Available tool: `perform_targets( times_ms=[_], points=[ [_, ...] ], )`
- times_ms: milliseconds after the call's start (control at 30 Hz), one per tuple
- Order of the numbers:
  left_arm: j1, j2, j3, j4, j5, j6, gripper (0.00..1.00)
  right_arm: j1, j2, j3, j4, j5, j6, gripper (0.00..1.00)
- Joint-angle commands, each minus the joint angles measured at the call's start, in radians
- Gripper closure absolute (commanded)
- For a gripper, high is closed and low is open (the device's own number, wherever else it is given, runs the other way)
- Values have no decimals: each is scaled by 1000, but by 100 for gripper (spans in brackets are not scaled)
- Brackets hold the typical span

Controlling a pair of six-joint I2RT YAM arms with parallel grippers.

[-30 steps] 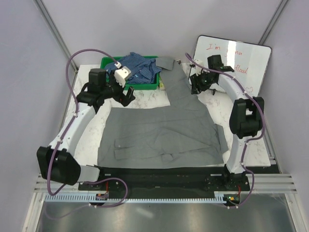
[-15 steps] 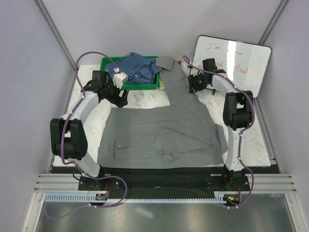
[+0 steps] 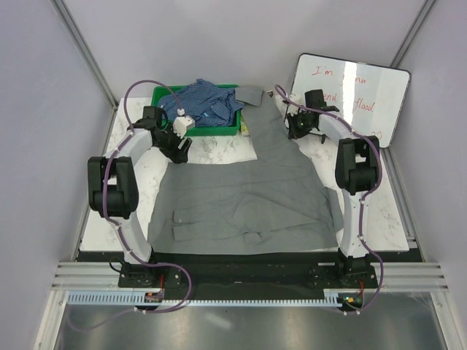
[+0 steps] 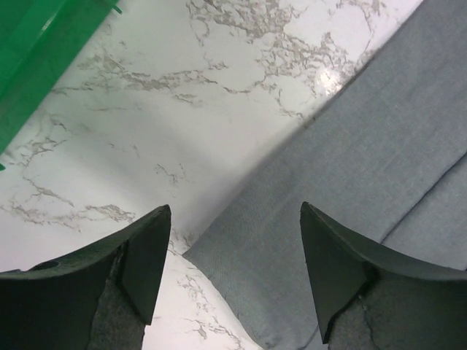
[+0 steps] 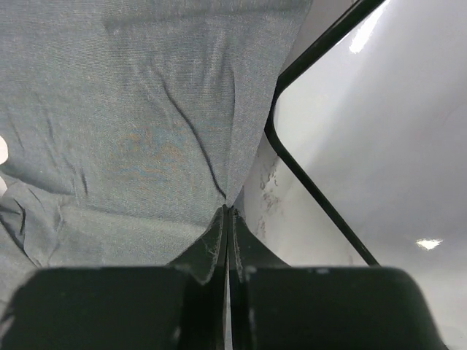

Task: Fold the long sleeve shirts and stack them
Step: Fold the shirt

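The large plain grey long-sleeve shirt [image 3: 241,197] lies spread over the white marble-patterned table [image 3: 211,149]. Its body fills the middle and a long strip of it runs up toward the far edge, between the green plastic bin [image 3: 211,130] and the white dry-erase board [image 3: 365,95]. The blue fine-checked cloth shirt [image 3: 206,100] sits crumpled in that bin, not yet touched. Within the last second the right gripper [image 5: 228,211] has snapped closed. Its fingers are now pressed together with a small peak of grey cloth caught between their tips, right at the shirt's edge beside the board's black frame. The left gripper [image 4: 233,219] has swung in from the bare marble near the bin and dropped to the far left corner of the shirt's body. Its jaws are spread, a little narrower than a moment ago, with one finger over marble and the other over cloth, so that the corner lies between them, not yet gripped. By my reading, the right side is secured and the left is about to close. Once both hold, the far part of the grey shirt can probably be drawn toward the near edge for a first fold. The risk is the left jaws closing on a single thin layer or missing the corner.
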Motion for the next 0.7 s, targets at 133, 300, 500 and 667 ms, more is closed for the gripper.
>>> perform_targets(
  times_ms=[133,300,500,667],
  points=[
    [12,73,74,-104,-10,219,40,7,-47,22,15,-74,-3,100],
    [15,101,82,-142,-24,258,42,5,-75,18,9,-86,-3,100],
    [25,135,89,-148,-52,273,44,7,-97,12,3,-93,-6,100],
    [25,139,94,-150,-49,284,49,5,-117,9,3,-106,0,100]
  ],
)
